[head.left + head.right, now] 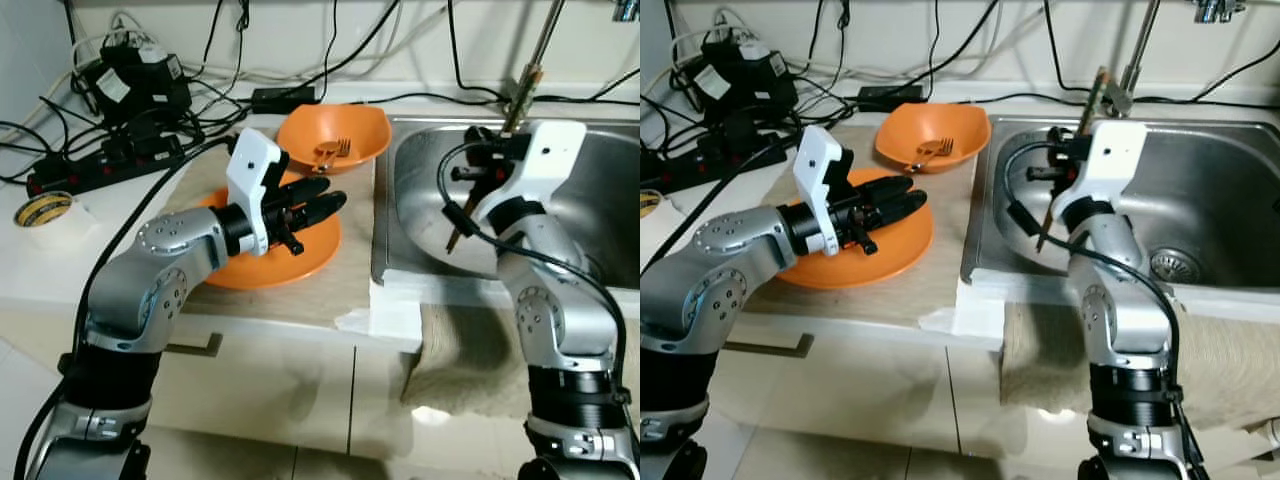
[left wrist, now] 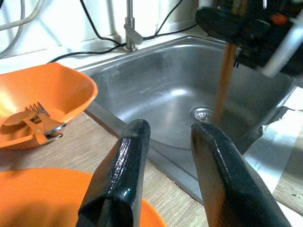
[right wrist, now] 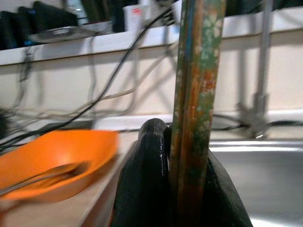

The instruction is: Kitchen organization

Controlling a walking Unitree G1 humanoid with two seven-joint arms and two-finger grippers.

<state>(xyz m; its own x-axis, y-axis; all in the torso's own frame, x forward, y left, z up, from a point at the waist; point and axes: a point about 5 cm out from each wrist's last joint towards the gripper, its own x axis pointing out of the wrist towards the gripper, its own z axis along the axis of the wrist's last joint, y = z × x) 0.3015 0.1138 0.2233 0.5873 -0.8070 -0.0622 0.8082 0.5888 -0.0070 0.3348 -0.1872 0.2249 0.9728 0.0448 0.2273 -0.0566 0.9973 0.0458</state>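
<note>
- Steel sink on the right, the right gripper above its left part, clenched on upright chopsticks.
- Orange plate near left, the left gripper over it, fingers parted, empty.
- Orange bowl farther back holds a fork.

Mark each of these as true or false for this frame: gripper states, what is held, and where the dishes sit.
1. The right gripper is shut on a pair of chopsticks. True.
2. The chopsticks are held over the orange plate. False: they hang over the sink.
3. The left gripper is open and holds nothing. True.
4. The orange bowl is empty. False: a fork and other utensils lie in it.
5. The orange plate sits on the counter beside the sink, below the left gripper. True.
</note>
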